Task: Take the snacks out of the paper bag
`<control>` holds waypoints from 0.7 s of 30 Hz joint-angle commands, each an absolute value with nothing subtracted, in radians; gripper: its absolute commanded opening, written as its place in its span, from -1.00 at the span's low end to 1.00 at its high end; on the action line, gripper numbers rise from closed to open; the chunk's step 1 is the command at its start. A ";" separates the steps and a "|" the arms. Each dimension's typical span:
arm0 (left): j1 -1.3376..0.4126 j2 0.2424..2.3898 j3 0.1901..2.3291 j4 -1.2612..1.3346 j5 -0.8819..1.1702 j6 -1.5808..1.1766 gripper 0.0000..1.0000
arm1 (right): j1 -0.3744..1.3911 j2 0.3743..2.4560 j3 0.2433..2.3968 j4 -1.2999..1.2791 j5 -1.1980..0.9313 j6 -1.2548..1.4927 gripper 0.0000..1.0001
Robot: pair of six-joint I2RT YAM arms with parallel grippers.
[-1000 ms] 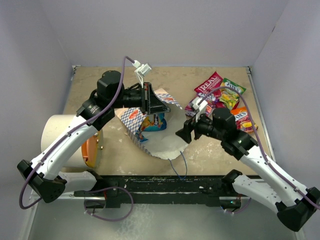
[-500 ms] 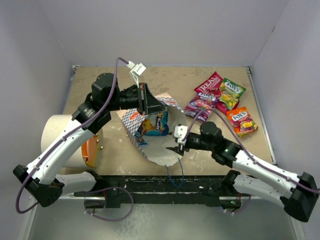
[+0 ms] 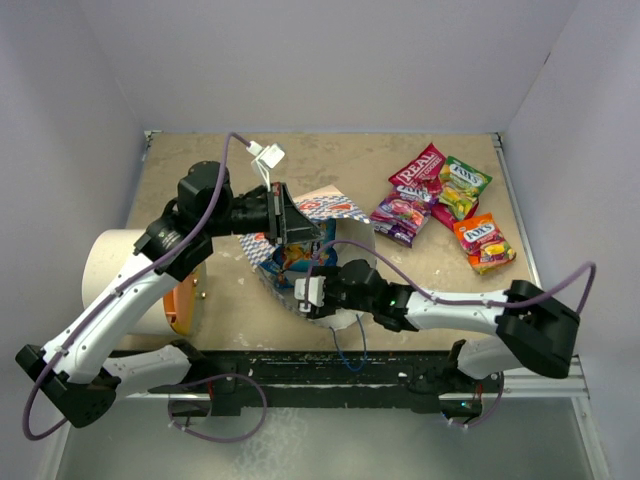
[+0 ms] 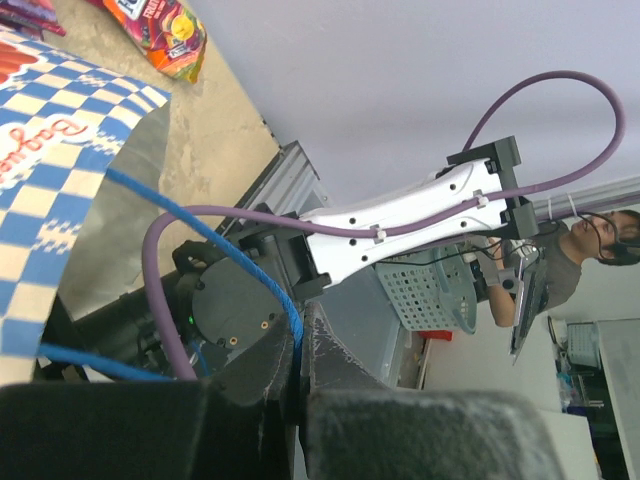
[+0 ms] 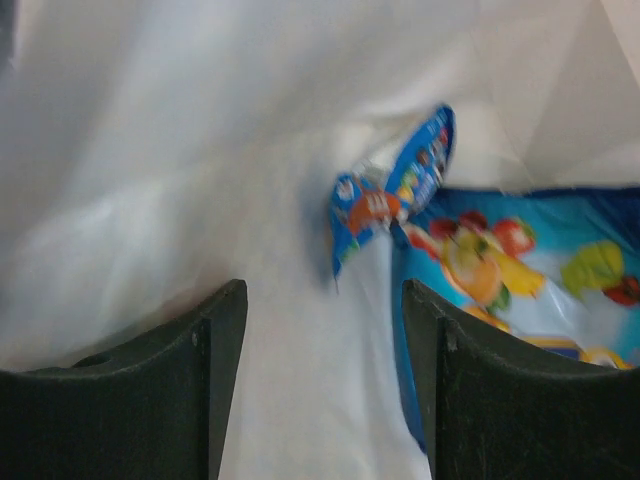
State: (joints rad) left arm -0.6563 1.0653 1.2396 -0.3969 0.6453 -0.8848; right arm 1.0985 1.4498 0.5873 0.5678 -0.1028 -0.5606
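Note:
The white paper bag [image 3: 335, 208] with its blue checkered band lies mid-table, mouth toward the near edge. My left gripper [image 3: 288, 222] is shut on the bag's blue cord handle [image 4: 215, 245], holding the mouth up; the cord runs between the shut jaws of the left gripper [image 4: 299, 318]. My right gripper [image 3: 303, 288] reaches into the bag's mouth. Inside, the right gripper [image 5: 322, 292] is open, just short of a small blue packet [image 5: 392, 195] and a larger blue fruit-print packet [image 5: 520, 260]. Out on the table lie red [image 3: 418, 170], green-yellow [image 3: 463, 185], purple [image 3: 399, 214] and orange [image 3: 482, 241] snacks.
A white cylinder [image 3: 112, 268] with an orange lid [image 3: 184, 298] lies at the left beside my left arm. Grey walls close in the table on three sides. A black rail [image 3: 330, 370] runs along the near edge.
My right arm has swung left from beside the snack pile, and its gripper has gone into the bag's mouth. The left gripper kept hold of the handle and shifted slightly left.

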 commanded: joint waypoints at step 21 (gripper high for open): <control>-0.713 1.036 1.230 -0.256 0.530 -0.966 -1.00 | 1.098 1.516 0.566 0.926 0.085 -0.356 0.54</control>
